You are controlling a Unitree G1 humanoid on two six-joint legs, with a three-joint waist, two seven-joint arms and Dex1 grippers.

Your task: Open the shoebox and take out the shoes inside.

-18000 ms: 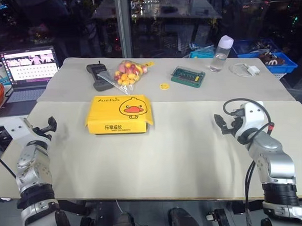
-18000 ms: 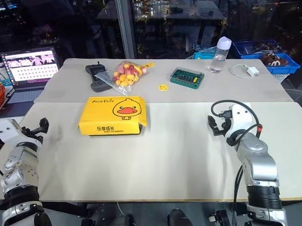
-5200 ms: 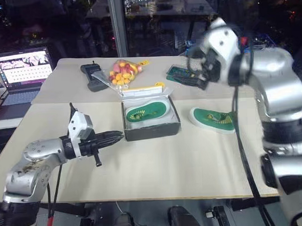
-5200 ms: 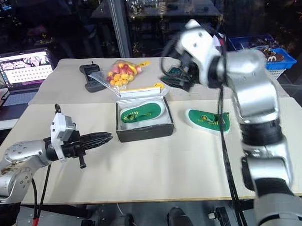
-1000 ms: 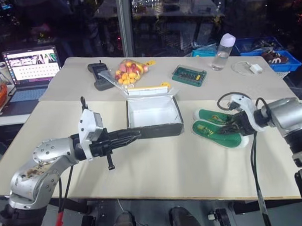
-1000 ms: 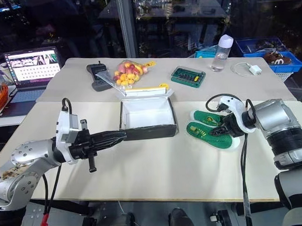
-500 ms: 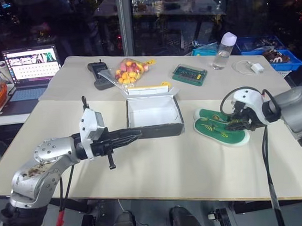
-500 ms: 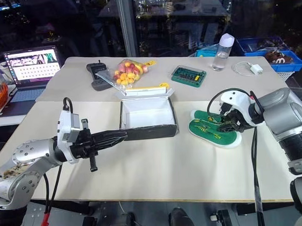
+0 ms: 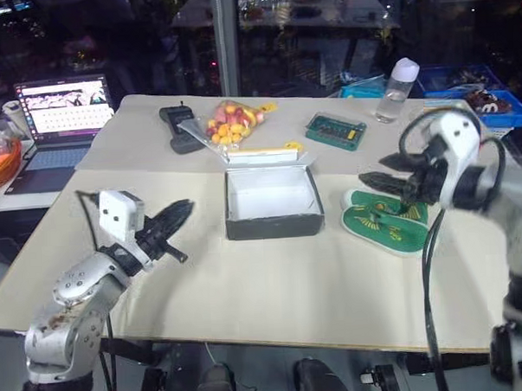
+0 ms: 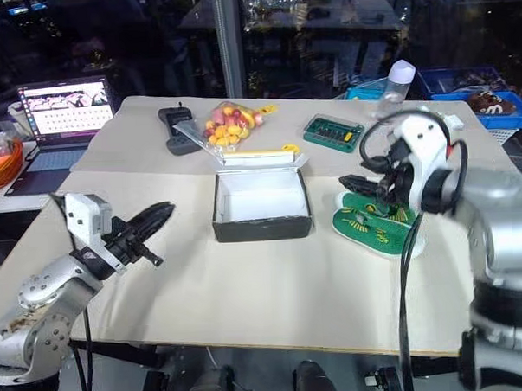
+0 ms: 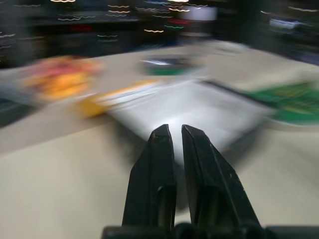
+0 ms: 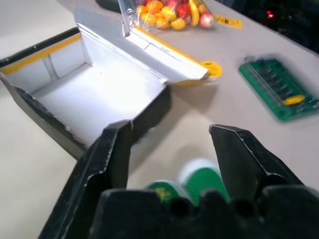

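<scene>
**Box emptied, both slippers out — retreat step**

The shoebox [image 9: 272, 201] sits open mid-table, lid flipped back toward the sweets bag [image 9: 227, 122], white lining bare, nothing inside. The shoes [image 9: 385, 220] lie side by side, soles down, on the table just right of the box, touching or nearly touching each other.

Judgement: the task looks essentially done; what's left is pulling the arms clear. To do that well, lift the right gripper [image 10: 370, 184] straight up and away so the fingers don't clip the slippers under it or drag one off the pair. Keep the left arm off the box's near wall so the box doesn't slide.

Pose: right gripper hangs above the slippers, pointing toward the box, fingers [image 12: 112, 149] spread and holding nothing. Left gripper [image 9: 173, 215] is off to the left of the box, well apart from it, raised above the table, pointing forward roughly level; its fingers [image 11: 155, 164] are clenched together on nothing.
</scene>
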